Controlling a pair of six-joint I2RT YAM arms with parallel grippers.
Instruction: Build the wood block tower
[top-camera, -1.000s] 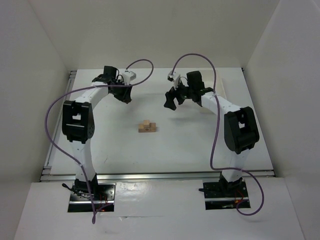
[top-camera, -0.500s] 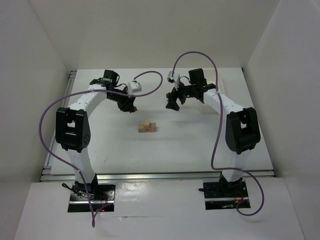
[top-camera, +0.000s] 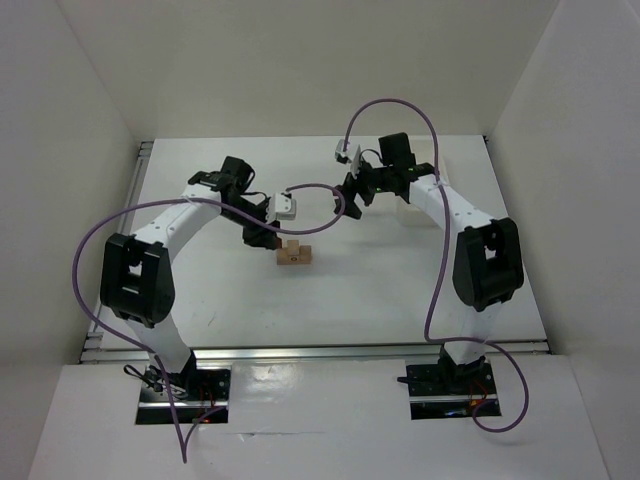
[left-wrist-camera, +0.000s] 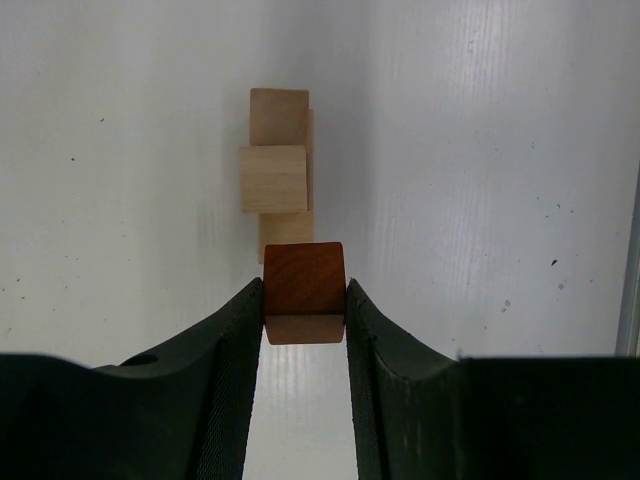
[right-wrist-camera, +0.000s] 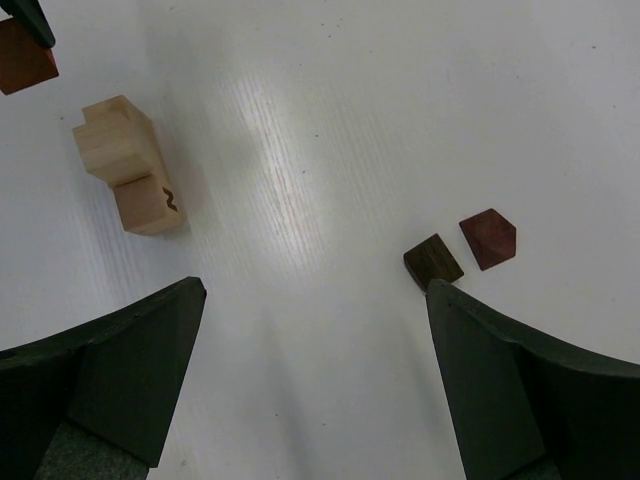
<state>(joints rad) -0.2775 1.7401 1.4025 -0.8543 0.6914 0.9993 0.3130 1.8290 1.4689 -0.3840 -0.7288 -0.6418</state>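
The wood block tower (top-camera: 293, 254) is a small cluster of pale blocks at the table's middle. In the left wrist view the cluster (left-wrist-camera: 277, 165) has one pale cube on top of the others. My left gripper (top-camera: 263, 232) hovers just left of it, shut on a reddish-brown block (left-wrist-camera: 304, 290) pinched between both fingers. In the right wrist view that block (right-wrist-camera: 22, 58) shows beside the pale cluster (right-wrist-camera: 125, 165). My right gripper (top-camera: 352, 190) is behind and to the right of the tower. It (right-wrist-camera: 315, 300) is open with nothing in it.
Two loose blocks lie on the table by my right finger: a dark brown one (right-wrist-camera: 433, 261) and a reddish one (right-wrist-camera: 488, 238). White walls enclose the table on three sides. A metal rail (left-wrist-camera: 631, 280) runs along the table's edge.
My left gripper has swung from the back left towards the middle, carrying the reddish-brown block to just beside the pale cluster. The right gripper shifted slightly back.
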